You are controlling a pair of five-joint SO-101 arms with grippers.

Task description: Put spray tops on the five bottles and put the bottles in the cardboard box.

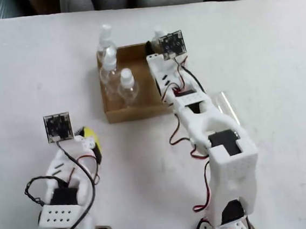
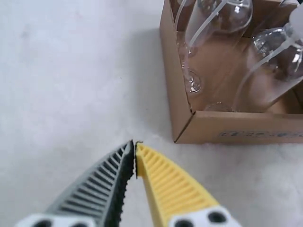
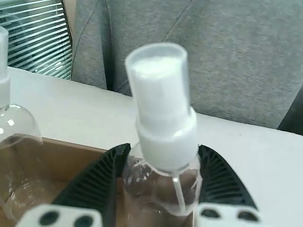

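Left side first: my left pincer (image 2: 135,144) hangs low over the white table (image 1: 28,61), its grey and yellow fingers pressed together at the tips with nothing between them. It sits near the cardboard box (image 1: 136,114), off the near left corner and not touching it. Box stands open-topped about mid-table. Three clear bottles are upright inside, each with a white top already on. The far bottle (image 1: 105,39) is in the far left corner. The middle bottle (image 1: 109,64) is just beside it along the left wall. The near bottle (image 1: 127,85) stands a little further toward the centre of the box. From my left wrist I can see their dip tubes through the clear walls. Right side: my right arm stretches out over the table to the box's far right corner. There my right pincer (image 3: 161,158) is clamped on the fourth bottle (image 3: 158,189), one black finger on each side of its shoulder. Bottle upright, its spray top (image 3: 161,94) fitted and standing well above my fingers. Brown box wall shows just beside it, but whether its base rests on the box floor I cannot tell.
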